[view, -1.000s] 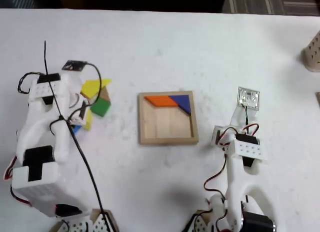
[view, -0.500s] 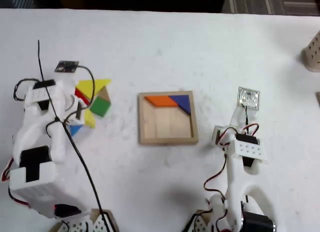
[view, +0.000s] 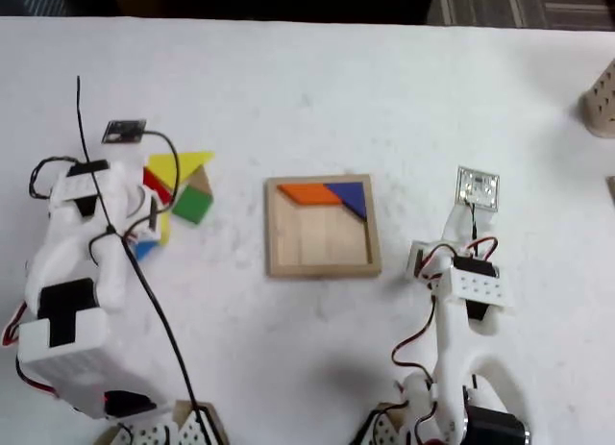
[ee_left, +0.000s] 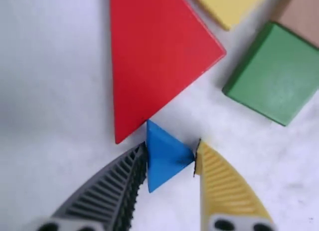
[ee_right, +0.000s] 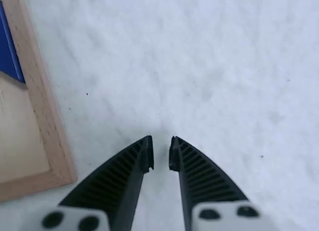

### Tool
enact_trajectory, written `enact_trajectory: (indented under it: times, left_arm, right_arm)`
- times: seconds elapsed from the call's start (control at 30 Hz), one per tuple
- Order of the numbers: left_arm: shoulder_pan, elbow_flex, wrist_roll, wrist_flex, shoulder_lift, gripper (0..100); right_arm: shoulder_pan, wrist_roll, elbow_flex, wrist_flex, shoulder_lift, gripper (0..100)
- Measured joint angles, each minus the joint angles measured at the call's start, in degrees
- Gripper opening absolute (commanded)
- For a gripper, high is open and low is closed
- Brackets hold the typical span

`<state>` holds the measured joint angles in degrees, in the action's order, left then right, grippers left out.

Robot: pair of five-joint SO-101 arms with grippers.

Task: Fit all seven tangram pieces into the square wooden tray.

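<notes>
— Where do we find the square wooden tray (view: 324, 269)?
— In the middle of the white table (view: 384, 89); an orange piece (view: 309, 192) and a dark blue triangle (view: 352, 195) lie side by side along its far wall; the remaining floor of it is bare wood.
— And the loose pieces?
— Clustered to the left of the tray, apart from it; we see a red triangle (ee_left: 149, 56), a yellow piece (ee_left: 229, 4), a green square (ee_left: 271, 74) and a tan piece (ee_left: 304, 16); the small blue triangle (ee_left: 164, 158) sits at the red one's edge.
— What of the left gripper (ee_left: 169, 156)?
— Clamped on that small blue triangle, one finger on each side.
— The right gripper (ee_right: 159, 152)?
— Low over the table just right of the tray's near right corner; its fingers are drawn together with a slim gap and nothing between them.
— The surface and the room?
— The table is white and faintly grainy; a perforated tan object (view: 602, 104) stands at its right edge; beyond the far edge we make out a dark strip.
</notes>
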<state>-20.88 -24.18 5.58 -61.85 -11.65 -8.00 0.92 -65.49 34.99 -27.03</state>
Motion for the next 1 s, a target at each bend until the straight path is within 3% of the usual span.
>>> enact_trajectory:
  times: [0.37,0.57,1.0]
  left_arm:
    - [-0.1,-3.6,1.5,2.9,1.4,18]
    - [0.1,-3.7,2.0,4.6,1.4,7]
    - [1.1,-3.7,2.1,5.1,1.4,7]
  right_arm:
    - [0.0,0.0,0.0,0.0,0.0,6.3]
    - [0.0,0.0,0.0,0.0,0.0,6.3]
    - [0.0,0.0,0.0,0.0,0.0,6.3]
